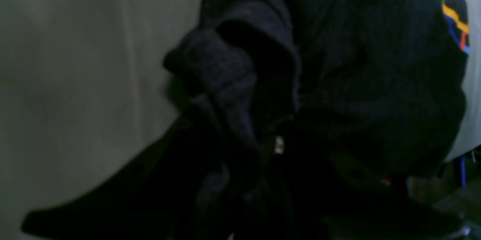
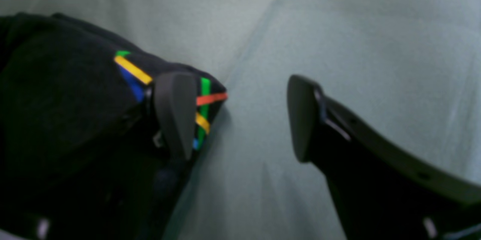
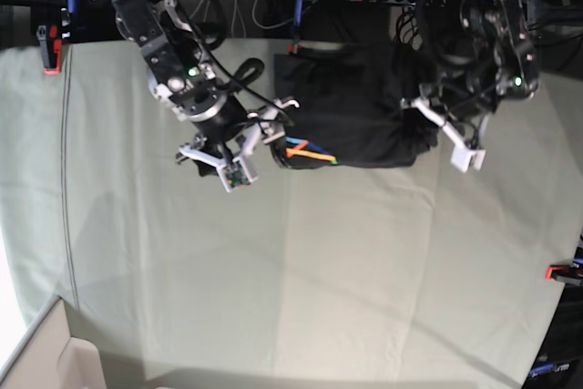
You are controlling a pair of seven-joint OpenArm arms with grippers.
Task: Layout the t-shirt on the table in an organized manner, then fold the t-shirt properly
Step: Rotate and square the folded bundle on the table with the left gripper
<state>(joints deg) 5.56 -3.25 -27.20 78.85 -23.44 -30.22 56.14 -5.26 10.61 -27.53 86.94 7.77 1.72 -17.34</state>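
Item: t-shirt (image 3: pixel 351 107), dark charcoal, lying folded into a rough rectangle on the counter (image 3: pixel 301 271) at about 12 o'clock of the base view, near the far edge. Fabric is bunched at the left claw, with layers folded on one another; not spread flat. A crossed-stripe mark (image 3: pixel 308 150) in orange, yellow, blue and green shows at the shirt's 7 o'clock corner.

Item: counter, covered in pale grey-green creased cloth. Red-orange clamps sit at the edges, one (image 3: pixel 52 54) at 10 o'clock, another (image 3: pixel 557 272) at 4 o'clock.

Item: right claw (image 2: pixel 236 116), at 9 o'clock of the shirt in the base view. Jaws stand wide apart. One finger (image 2: pixel 174 112) lies over the striped corner of the shirt; the other is over bare cloth, apart from the garment. Nothing is held between them.

Item: left claw (image 3: pixel 446 138), at 3 o'clock of the shirt in the base view. In its own wrist view, dark fabric fills the frame and hides the fingers; the jaws are nearly shut, pinching the shirt.
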